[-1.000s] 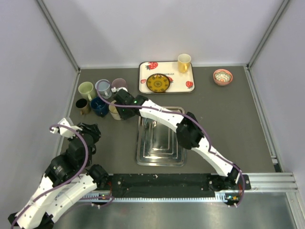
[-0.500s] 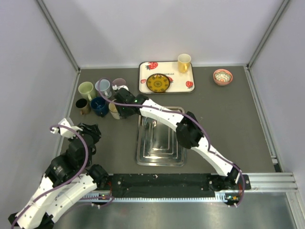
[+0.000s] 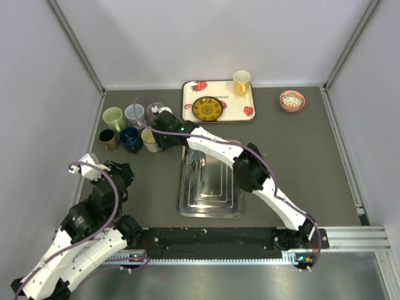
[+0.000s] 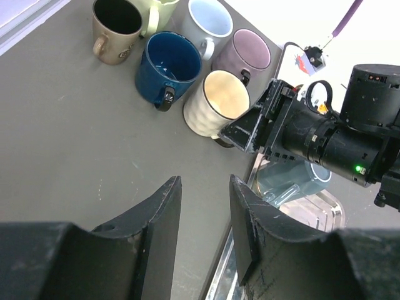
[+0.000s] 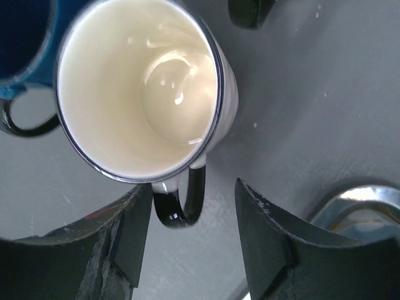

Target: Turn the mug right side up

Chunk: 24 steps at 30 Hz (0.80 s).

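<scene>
The cream mug (image 3: 149,139) with a black handle (image 5: 181,201) stands upright, mouth up, on the grey table beside the dark blue mug (image 3: 130,139). It also shows in the left wrist view (image 4: 215,100) and the right wrist view (image 5: 144,87). My right gripper (image 3: 162,132) is open just right of the mug. In its wrist view the right gripper (image 5: 190,190) has its fingers either side of the handle without touching it. My left gripper (image 4: 203,187) is open and empty, high over the table near the front left (image 3: 117,174).
Pale green (image 3: 112,116), light blue (image 3: 134,114), purple (image 3: 155,109) and brown (image 3: 107,138) mugs stand upright around it. A metal tray (image 3: 210,187) lies mid-table under the right arm. A strawberry tray (image 3: 187,103) with a plate and a yellow mug (image 3: 241,81) and a small bowl (image 3: 292,100) sit at the back.
My right gripper has moved a little and is still at the cream mug, which stands with its mouth up. The left arm has barely moved.
</scene>
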### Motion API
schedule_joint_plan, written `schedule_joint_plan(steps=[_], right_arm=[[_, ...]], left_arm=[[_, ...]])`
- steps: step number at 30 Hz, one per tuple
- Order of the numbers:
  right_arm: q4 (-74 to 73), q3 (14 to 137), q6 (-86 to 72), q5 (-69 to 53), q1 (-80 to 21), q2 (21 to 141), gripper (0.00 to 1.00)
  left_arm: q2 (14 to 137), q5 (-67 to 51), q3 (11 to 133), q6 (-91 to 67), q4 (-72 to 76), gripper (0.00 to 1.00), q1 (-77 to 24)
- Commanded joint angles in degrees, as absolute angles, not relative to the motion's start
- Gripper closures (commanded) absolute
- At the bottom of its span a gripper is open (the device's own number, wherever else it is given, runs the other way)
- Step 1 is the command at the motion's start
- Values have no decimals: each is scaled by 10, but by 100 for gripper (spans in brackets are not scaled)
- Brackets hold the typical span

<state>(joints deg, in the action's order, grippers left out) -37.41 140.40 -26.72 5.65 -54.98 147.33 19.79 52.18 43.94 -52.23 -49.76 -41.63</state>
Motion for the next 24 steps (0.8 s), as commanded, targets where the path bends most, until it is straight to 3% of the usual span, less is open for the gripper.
schedule_joint_plan(steps=[1, 8, 17, 18, 19, 24], right_arm=[[-329, 1341, -249, 62, -562, 1386, 44], [-325, 1195, -252, 85, -568, 1223, 41], [-293, 1000, -231, 80, -570, 985, 41], [-292, 985, -228, 86, -570, 963, 41], [-293, 967, -223, 107, -570, 915, 41], [-284, 804, -203, 212, -570, 761, 40]], left_arm=[[207, 541, 435, -497, -481, 56, -417], [200, 545, 438, -425, -452, 39, -417], [259, 348, 415, -250, -320, 31, -417], [279, 332, 414, -237, -307, 23, -417], [293, 286, 415, -229, -280, 1, -417], [437, 208, 455, -171, -250, 1, -417]])
